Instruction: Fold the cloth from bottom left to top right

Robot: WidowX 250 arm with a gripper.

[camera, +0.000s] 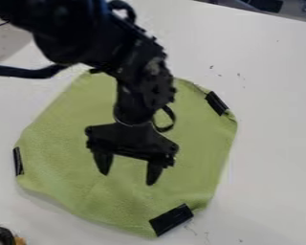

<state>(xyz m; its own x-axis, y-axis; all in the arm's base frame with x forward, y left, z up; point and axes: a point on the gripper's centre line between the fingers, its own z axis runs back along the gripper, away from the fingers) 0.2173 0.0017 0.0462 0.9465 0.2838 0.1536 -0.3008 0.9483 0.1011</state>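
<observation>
The green cloth [66, 143] lies spread out on the white table, with black strips along its edge at the left, the lower right and the upper right. Over the middle of it hangs my gripper [127, 179], its two fingers spread apart and pointing toward the cloth's lower part, nothing between them. The arm hides the cloth's upper middle. Whether the fingertips touch the fabric, I cannot tell.
The white table [270, 119] extends around the cloth on all sides. A dark object with a yellow-orange part [19, 240] shows at the bottom left corner. A black cable [21, 72] runs in from the left edge.
</observation>
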